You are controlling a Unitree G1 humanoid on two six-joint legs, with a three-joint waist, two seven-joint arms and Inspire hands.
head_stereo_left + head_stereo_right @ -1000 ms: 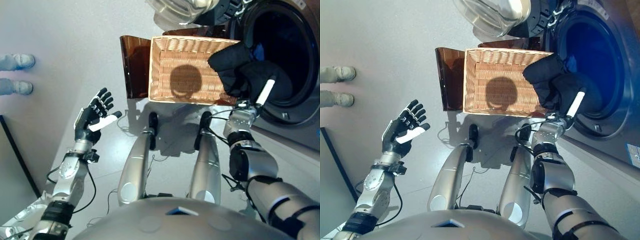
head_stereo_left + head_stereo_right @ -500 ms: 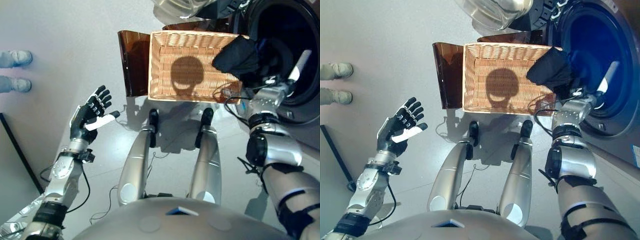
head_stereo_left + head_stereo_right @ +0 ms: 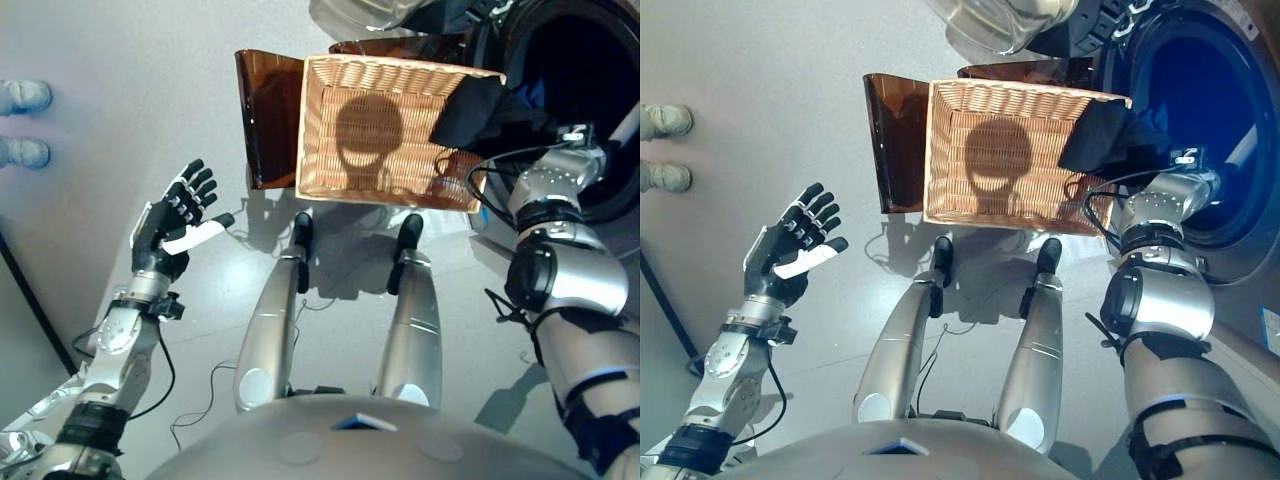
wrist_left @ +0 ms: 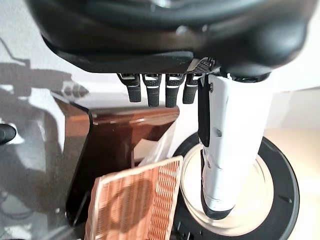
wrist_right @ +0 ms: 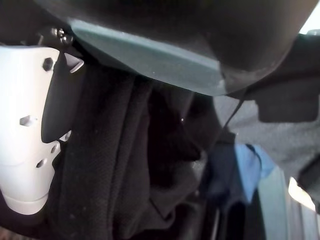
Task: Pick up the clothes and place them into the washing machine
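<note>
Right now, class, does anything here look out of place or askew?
Yes: the black garment hangs draped over the rim of the woven wicker basket, trailing towards the washing machine's round drum opening rather than fully inside it. The right hand has its thumb against the cloth. The left hand is open and idle.

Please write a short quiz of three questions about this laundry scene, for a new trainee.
1. True or false: the wicker basket has clothes lying on its floor.
2. Which robot hand holds the black garment?
A. left robot hand
B. right robot hand
3. Fill in: the washing machine door is ____.

Key:
1. False; its floor is bare, and the garment only hangs over its rim.
2. B; the left one is open and empty.
3. open
</note>
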